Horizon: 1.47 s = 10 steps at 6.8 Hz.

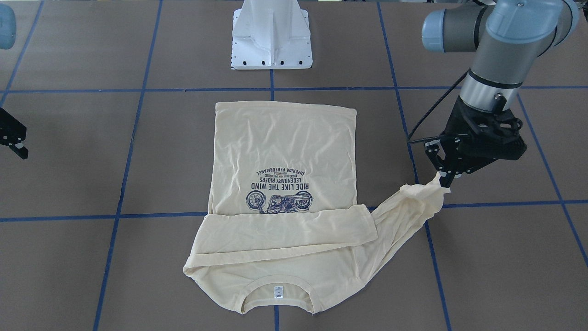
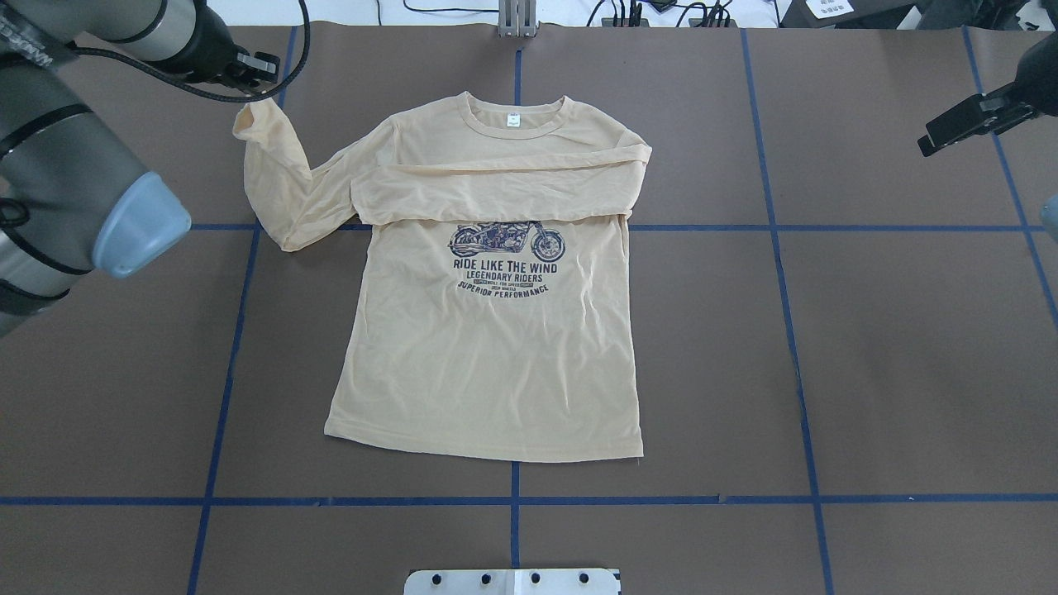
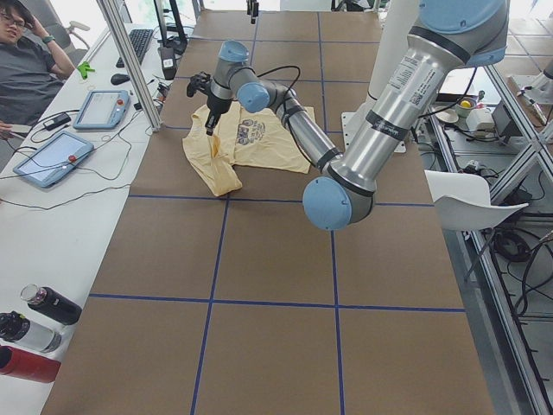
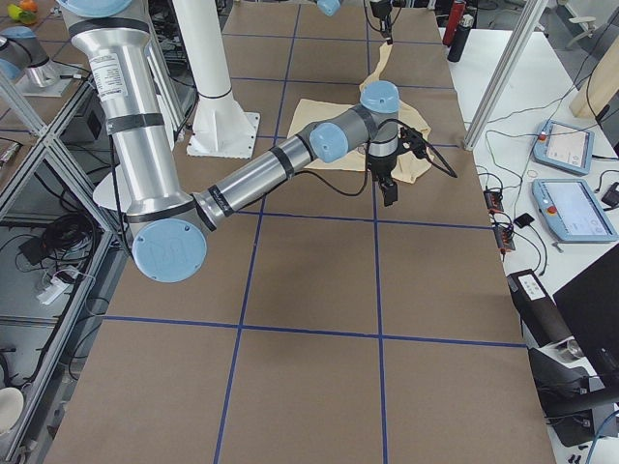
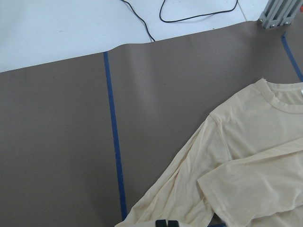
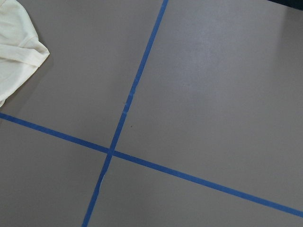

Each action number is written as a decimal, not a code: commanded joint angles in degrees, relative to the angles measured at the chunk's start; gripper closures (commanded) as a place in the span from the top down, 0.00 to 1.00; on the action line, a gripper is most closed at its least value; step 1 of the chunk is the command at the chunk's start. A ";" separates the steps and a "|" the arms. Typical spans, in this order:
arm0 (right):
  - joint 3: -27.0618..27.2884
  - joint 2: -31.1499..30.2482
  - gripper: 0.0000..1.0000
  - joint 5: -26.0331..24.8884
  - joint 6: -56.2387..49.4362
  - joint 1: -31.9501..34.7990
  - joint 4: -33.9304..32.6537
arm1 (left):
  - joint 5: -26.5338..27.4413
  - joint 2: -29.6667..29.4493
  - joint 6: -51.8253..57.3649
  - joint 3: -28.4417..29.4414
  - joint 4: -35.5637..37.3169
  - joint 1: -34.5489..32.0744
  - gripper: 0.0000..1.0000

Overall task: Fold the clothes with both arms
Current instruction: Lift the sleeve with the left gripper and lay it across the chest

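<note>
Item: T-shirt (image 2: 488,372), pale cream-yellow, long-sleeved. It lies flat and print-up (image 2: 506,256) at the middle of the desk (image 2: 868,347). The collar with its white neck label (image 2: 513,121) is on the side away from the robot. The hem is a nearly straight edge facing the white pedestal base (image 1: 272,37) and lies apart from it.

Folded sleeve (image 2: 496,182): laid across the chest just above the print. Its cuff ends near the body's edge on the robot's left.

Other sleeve (image 2: 277,190): stretched out off the robot's-left side of the body, with the cuff raised off the desk.

Left end effector (image 1: 444,180): fingers pinched on that raised cuff, just outside the shirt's outline.

Right end effector (image 2: 942,140): well apart from the shirt on the robot's right, with nothing seen in it. Whether its fingers are spread or pressed together cannot be told.

Open room: bare brown desk, crossed by blue tape lines (image 2: 793,347), surrounds the shirt. The widest stretch lies between its robot's-right side edge and the right end effector.
</note>
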 commanded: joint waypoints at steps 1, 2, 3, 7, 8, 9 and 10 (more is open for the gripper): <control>0.00 0.00 1.00 0.00 -0.05 0.00 0.00 | -0.04 -7.29 -1.58 6.46 0.11 0.80 0.00; 0.00 0.00 0.99 0.00 -0.05 0.00 0.00 | 0.14 -10.54 -1.67 8.92 0.02 2.03 0.00; 0.00 0.00 1.00 0.00 -0.05 0.00 0.00 | 0.40 -12.84 -1.58 10.42 -0.24 3.52 0.00; 0.00 -0.09 1.00 0.00 -0.05 0.00 0.00 | 1.97 -18.56 -1.32 14.02 -4.01 10.81 0.00; -0.09 -0.17 1.00 0.00 -0.05 0.00 0.00 | 2.24 -21.88 -1.32 18.57 -5.33 11.53 0.00; -0.09 -0.17 1.00 0.00 -0.05 0.00 0.00 | 2.25 -24.52 -1.15 24.27 -8.74 11.53 0.00; -0.17 -0.09 1.00 0.00 -0.05 0.00 0.00 | 2.25 -25.59 -0.88 28.15 -12.42 11.53 0.00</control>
